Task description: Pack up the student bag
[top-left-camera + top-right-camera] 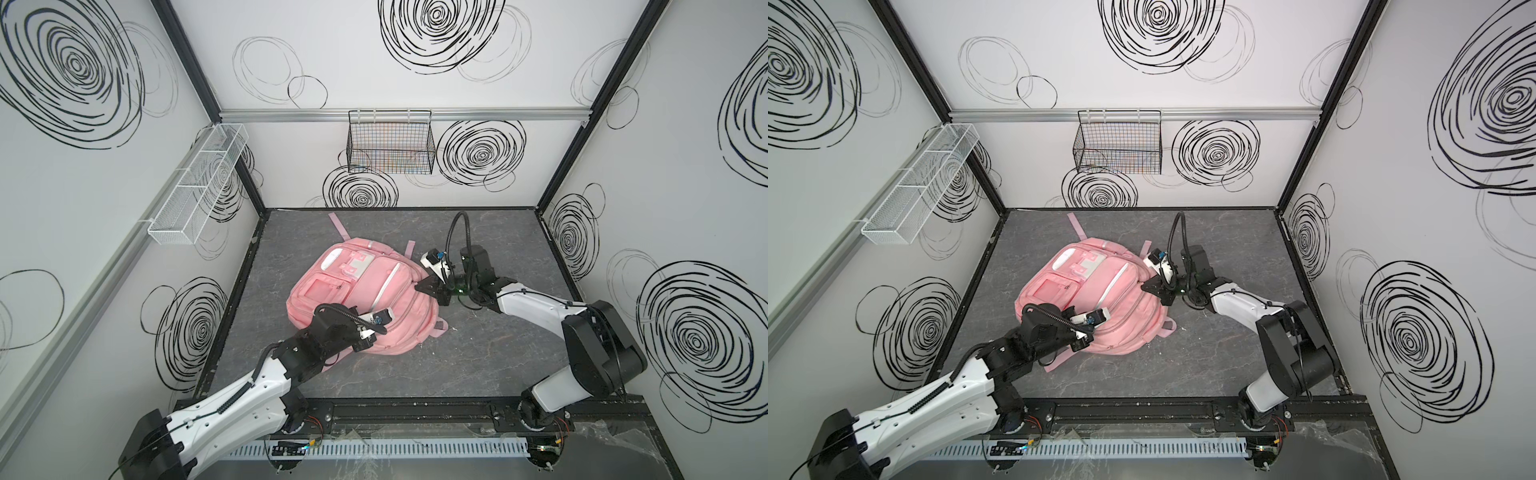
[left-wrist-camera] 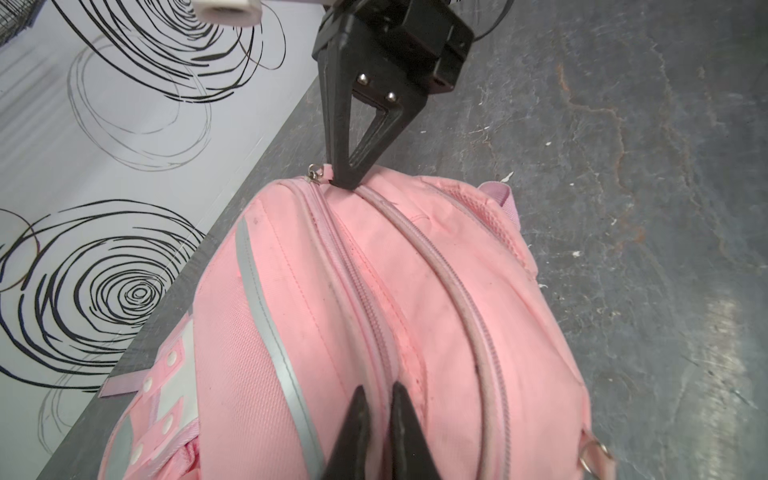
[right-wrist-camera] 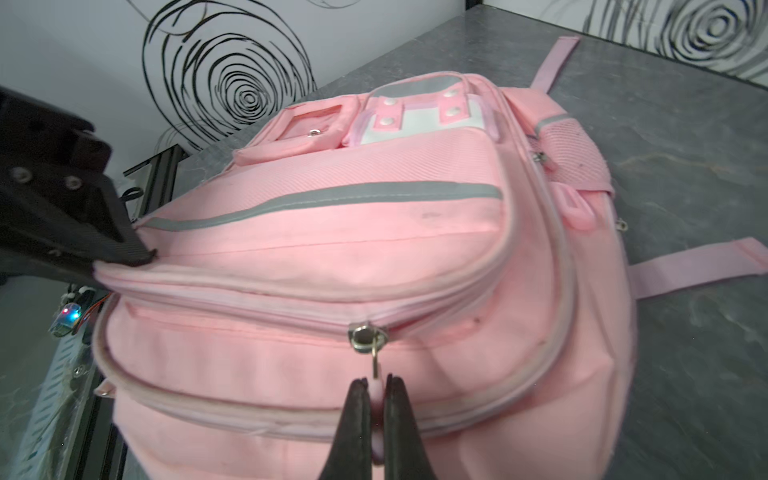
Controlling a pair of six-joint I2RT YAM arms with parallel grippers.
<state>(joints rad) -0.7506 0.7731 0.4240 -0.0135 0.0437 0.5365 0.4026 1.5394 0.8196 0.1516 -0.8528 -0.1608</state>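
The student bag (image 1: 365,291) (image 1: 1100,286) is a big pink backpack lying front-up in the middle of the grey table. My left gripper (image 2: 380,388) is shut on a fold of the bag's fabric along a zip seam (image 2: 361,299), at the end nearer the front rail. In the right wrist view the left gripper (image 3: 139,253) bites that same edge. My right gripper (image 3: 377,380) is shut on the small pink pull tab (image 3: 376,390) that hangs from a metal zip slider (image 3: 365,336). In both top views it (image 1: 424,286) (image 1: 1148,286) sits at the bag's right side.
A black wire basket (image 1: 390,145) hangs on the back wall and a white mesh basket (image 1: 195,187) on the left wall. Loose pink straps (image 1: 338,224) (image 3: 698,266) trail onto the table. The arms' black rail (image 1: 395,409) runs along the front edge.
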